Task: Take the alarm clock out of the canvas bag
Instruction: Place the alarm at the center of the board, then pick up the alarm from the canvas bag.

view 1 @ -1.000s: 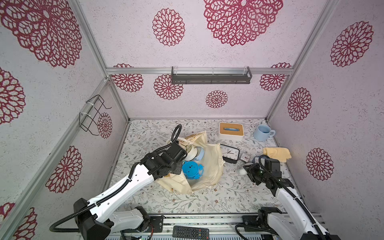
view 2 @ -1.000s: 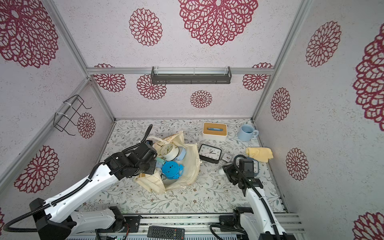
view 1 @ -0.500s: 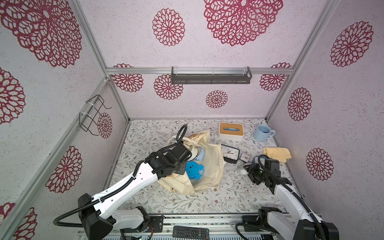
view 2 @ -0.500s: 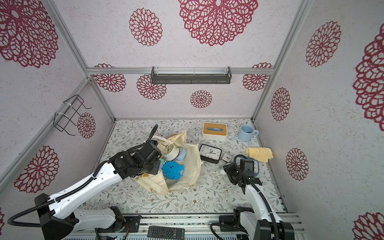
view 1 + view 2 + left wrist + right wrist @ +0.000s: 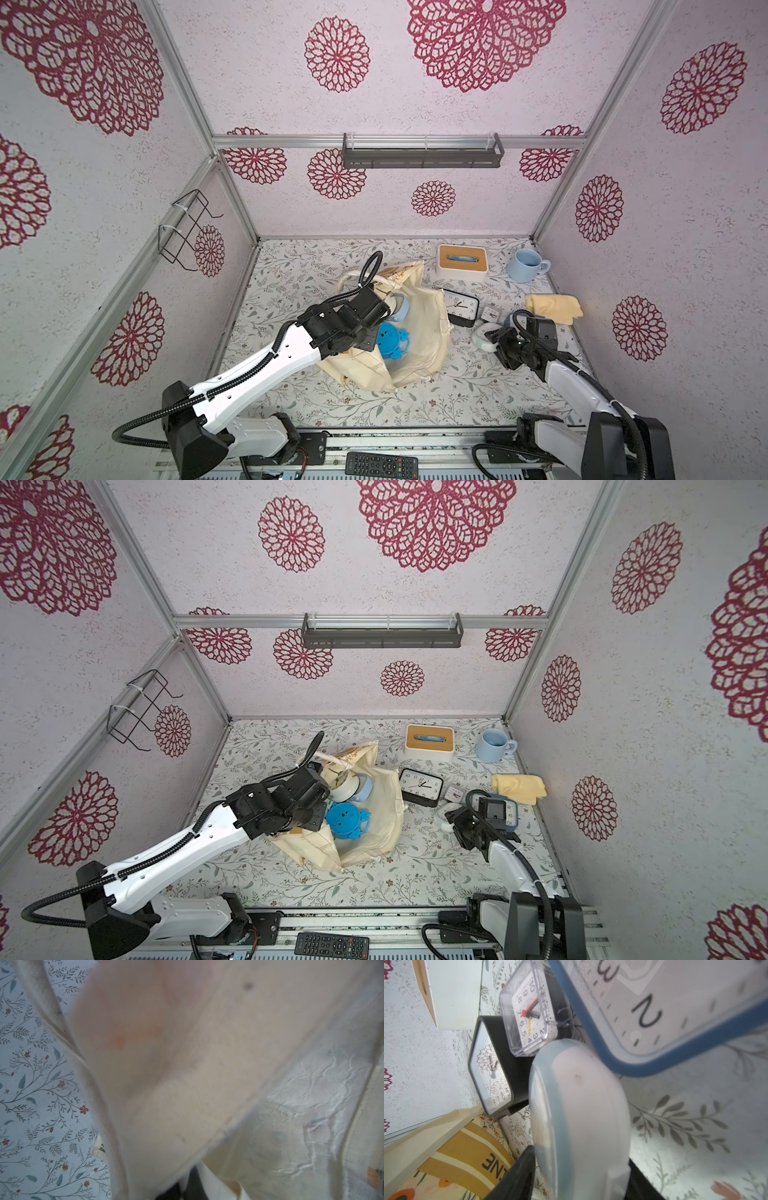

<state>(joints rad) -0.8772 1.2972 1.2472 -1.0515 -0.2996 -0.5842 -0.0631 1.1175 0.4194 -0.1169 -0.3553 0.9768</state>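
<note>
Canvas bag (image 5: 424,328) still on tabletop (image 5: 291,270)

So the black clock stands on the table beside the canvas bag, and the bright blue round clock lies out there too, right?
No. The black clock stands on the table beside the canvas bag, but the bright blue round clock lies inside the bag; both top views show it in the open mouth.

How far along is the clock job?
Done: black clock, clear clock and blue-framed clock are on the table. In hand: left gripper shut on bag rim; right gripper straddles a round white clock outside. Remaining: blue clock and a pale clock inside.
</note>
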